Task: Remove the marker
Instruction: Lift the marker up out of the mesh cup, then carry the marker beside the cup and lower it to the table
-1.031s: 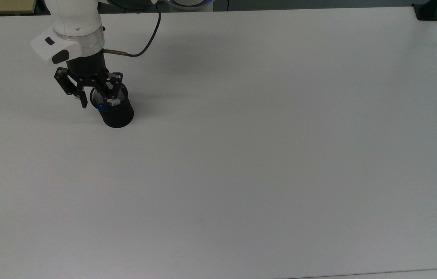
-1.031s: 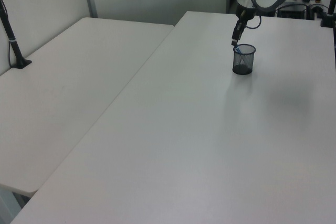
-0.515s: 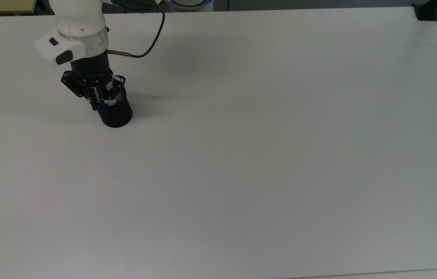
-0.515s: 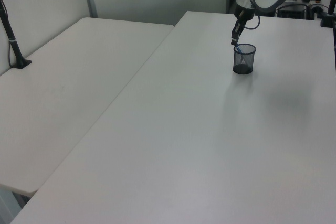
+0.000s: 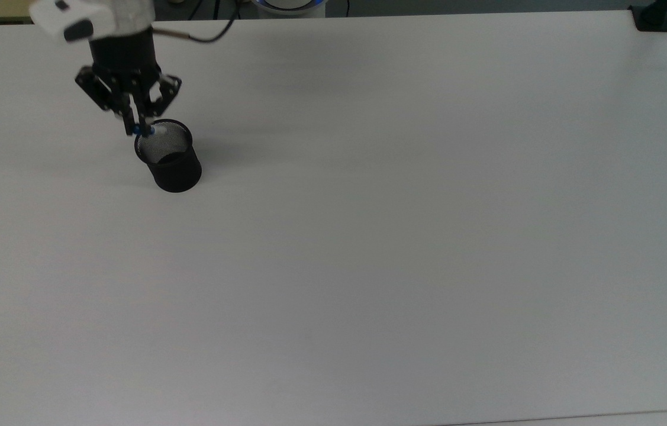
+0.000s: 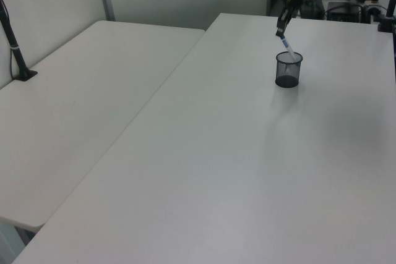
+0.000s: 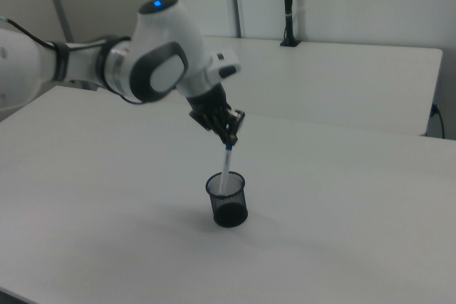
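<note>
1 table: the white table (image 5: 404,236) is carrying the whole workspace; the cup is standing near the top view's upper left corner.
Arm: the Panda arm (image 7: 142,69) is reaching over the cup, with its wrist angled down toward the rim.
Cup: the black mesh cup (image 5: 168,157) is standing upright, holding 1 item, the lower end of the marker; its floor is looking dark and nothing else is discernible in it.
Gripper: the gripper (image 7: 229,139) is clenching on the blue upper end of the marker, just above the cup mouth.
Marker: the marker (image 7: 225,169) is hanging tilted from the jaws, its white barrel crossing the rim and its lower end probably sitting inside the cup.
Step in hand: extraction is looking partly done. Judgement: lifting along the marker's own tilt until its lower end is clearing the rim, and only then translating sideways, is avoiding a snag that could tip the light cup.
</note>
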